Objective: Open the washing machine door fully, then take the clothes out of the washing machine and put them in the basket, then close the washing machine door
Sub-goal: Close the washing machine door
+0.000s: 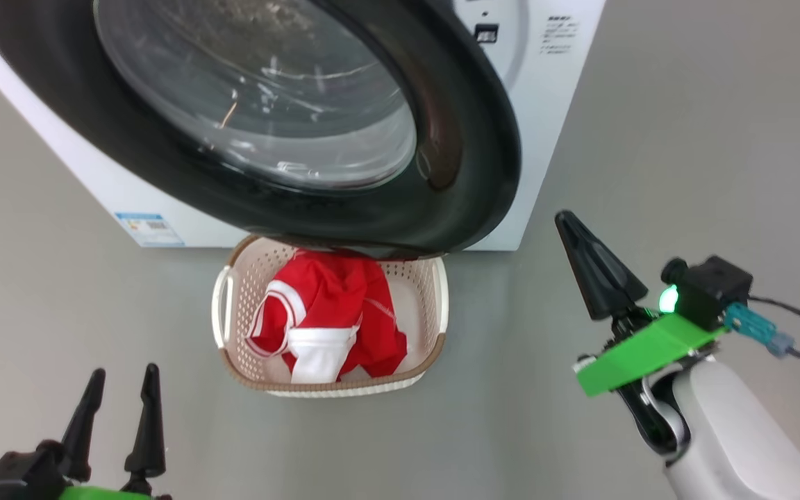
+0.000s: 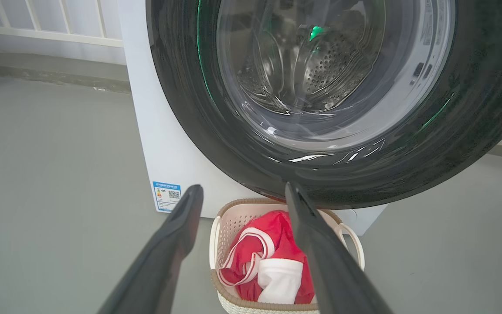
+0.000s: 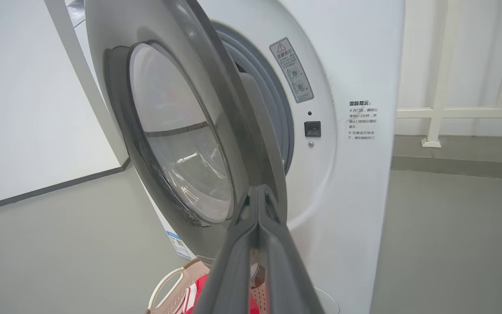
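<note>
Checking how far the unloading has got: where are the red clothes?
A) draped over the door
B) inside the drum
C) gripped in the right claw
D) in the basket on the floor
D: the red clothes lie heaped in the cream basket, which stands on the floor under the washing machine door.

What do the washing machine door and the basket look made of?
The washing machine door: rim looks like glossy black plastic, with sharp reflections; porthole clear and bulging, probably glass. The basket: matte cream plastic, perforated walls; brown rim seems moulded to look woven.
</note>
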You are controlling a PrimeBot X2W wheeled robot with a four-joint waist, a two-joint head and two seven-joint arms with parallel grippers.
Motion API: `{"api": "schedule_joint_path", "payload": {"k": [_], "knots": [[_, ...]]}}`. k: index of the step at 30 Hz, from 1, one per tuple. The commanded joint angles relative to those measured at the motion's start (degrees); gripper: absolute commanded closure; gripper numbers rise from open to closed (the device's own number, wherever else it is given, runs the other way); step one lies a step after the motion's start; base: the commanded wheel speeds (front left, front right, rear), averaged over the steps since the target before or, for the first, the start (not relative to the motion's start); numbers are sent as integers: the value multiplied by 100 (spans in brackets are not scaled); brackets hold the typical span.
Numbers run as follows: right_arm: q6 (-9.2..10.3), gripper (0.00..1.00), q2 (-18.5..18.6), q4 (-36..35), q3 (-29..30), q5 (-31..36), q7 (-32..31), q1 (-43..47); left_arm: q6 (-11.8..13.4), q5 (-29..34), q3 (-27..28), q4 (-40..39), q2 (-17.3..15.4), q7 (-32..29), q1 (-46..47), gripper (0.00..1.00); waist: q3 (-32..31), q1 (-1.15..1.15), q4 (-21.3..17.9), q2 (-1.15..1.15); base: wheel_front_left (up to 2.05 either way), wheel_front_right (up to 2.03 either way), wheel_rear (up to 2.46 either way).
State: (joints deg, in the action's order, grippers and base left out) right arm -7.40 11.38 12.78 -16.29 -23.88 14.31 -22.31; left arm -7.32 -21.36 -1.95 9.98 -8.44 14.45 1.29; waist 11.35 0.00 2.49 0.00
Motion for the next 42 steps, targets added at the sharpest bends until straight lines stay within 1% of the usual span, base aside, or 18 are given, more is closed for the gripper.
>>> {"api": "schedule_joint_path", "payload": {"k": [1,9,17,42], "knots": [[-9,100,-47,-85,-134,-21,69,-157,-17,-40,176,-137,-96,54,210,0,165,0,131,0,0,0,0],[-9,100,-215,406,-266,-53,69,-794,-17,-108,46,-130,-141,55,447,0,513,0,303,0,0,0,0],[-9,100,-297,637,-204,-77,69,-1226,-17,-172,-51,-168,-205,55,670,0,765,0,432,0,0,0,0],[-9,100,-182,659,991,60,69,-2761,-17,-316,-357,-426,-147,55,1353,0,1696,0,883,0,0,0,0]]}}
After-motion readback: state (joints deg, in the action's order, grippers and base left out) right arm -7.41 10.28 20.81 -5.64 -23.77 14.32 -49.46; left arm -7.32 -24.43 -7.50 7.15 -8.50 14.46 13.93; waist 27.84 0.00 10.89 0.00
